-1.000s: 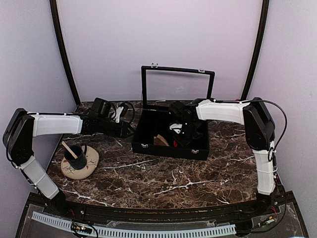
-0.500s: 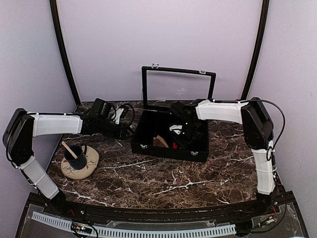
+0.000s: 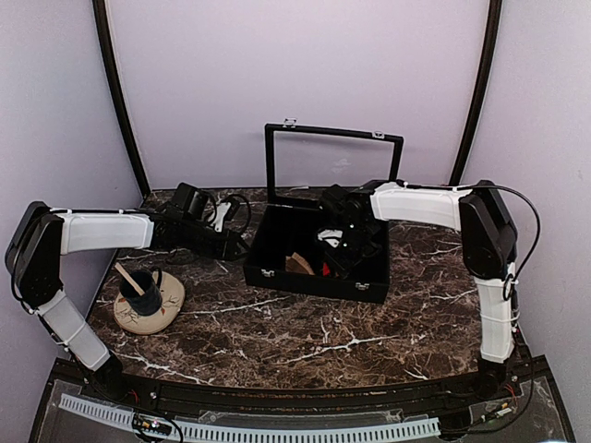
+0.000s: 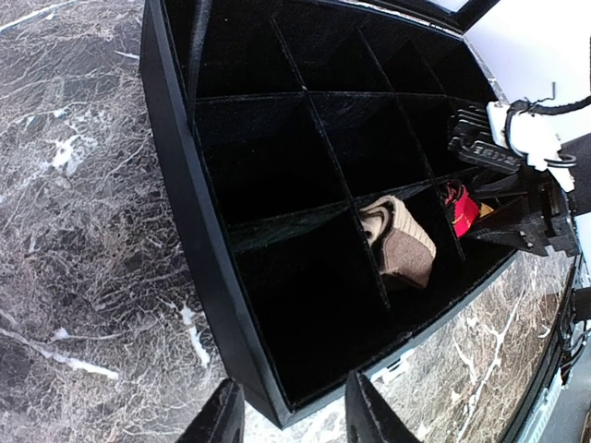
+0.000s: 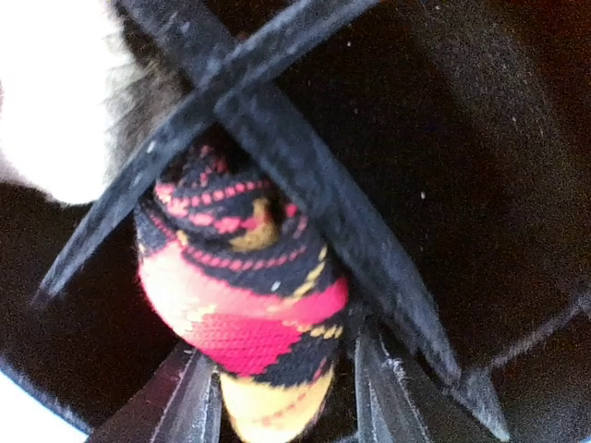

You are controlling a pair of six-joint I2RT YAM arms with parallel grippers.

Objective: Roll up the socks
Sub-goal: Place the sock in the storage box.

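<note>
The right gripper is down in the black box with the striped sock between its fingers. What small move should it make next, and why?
Probably open the right gripper fully, then lift it straight up out of the box. The rolled sock looks seated in its compartment against a divider, and I cannot tell whether the fingers grip it.

Two rolled socks sit in the black divided box [image 4: 185, 185], in neighbouring compartments of the row along its latched front wall. The tan sock [image 4: 402, 245] is a fat bundle (cream cuff at one end, brown body) leaning against a divider. The red sock [image 5: 245, 286] is a tight roll banded in black with yellow patches; a divider edge crosses in front of it in the right wrist view.
</note>
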